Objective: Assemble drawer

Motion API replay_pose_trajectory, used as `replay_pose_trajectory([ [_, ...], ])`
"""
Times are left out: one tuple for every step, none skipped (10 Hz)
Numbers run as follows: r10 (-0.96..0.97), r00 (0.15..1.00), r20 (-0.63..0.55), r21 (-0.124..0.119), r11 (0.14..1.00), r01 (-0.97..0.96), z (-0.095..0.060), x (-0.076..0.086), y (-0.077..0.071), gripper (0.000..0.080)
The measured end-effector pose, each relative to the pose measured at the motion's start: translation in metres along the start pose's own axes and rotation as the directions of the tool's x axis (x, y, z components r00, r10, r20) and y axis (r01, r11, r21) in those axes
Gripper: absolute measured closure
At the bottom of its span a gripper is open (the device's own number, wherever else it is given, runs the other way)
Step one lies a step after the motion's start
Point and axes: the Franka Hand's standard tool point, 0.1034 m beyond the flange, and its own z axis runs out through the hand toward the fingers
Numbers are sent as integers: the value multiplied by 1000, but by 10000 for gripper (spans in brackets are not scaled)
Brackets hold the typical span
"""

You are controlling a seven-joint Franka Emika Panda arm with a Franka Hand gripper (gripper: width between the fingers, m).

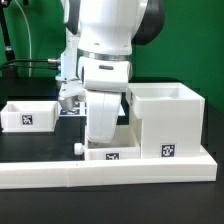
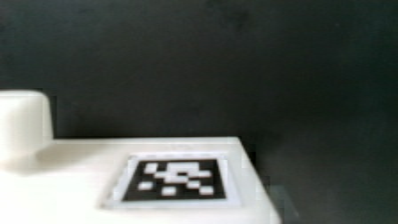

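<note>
Arm (image 1: 105,40) stands mid-scene and blocks much of the view behind it. The claw (image 1: 69,99) hangs low at the tray with the knob, right beside the housing. The arm covers it in part, so I cannot tell how wide it is open or whether it has hold of anything.

Drawer lies in three loose pieces:
- Housing (image 1: 166,120): tall open box, upright, a square tag low on its front. It sits against the low wall (image 1: 100,172).
- Tray with the knob (image 1: 108,153): just beside the housing on the exterior view's left, also against the low wall. Its knob (image 1: 78,147) points away from the housing.
- Second tray (image 1: 30,114): well apart from the housing, at the exterior view's far left, upright, with a tag on its near face.

Wrist view: dark table, then a white slab (image 2: 71,165) carrying one tag (image 2: 178,178). A rounded white stub (image 2: 22,125) rises at the slab's edge. Blurred, so I cannot tell which piece this is.
</note>
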Motion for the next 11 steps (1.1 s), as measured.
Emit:
replay_pose_trajectory([
  [0,1000,0,0,1000,0,0,0,0,757],
  [1,1000,0,0,1000,-1,0,0,0,757],
  [1,1000,0,0,1000,-1,0,-1,0,757],
  [2,1000,5,16,1000,-2,-1,-2,0,757],
  [0,1000,5,13,1000,0,-1,-1,1,757],
  [-4,1000,5,15,1000,4,-1,1,0,757],
  [-7,1000,9,22,1000,7,-1,1,0,757],
  [-13,1000,15,35,999,13,0,1,0,757],
  [-18,1000,21,46,999,17,-1,0,1,755],
  [-14,1000,21,43,999,14,-1,-1,2,755],
  [-14,1000,21,42,999,13,-1,-1,2,755],
])
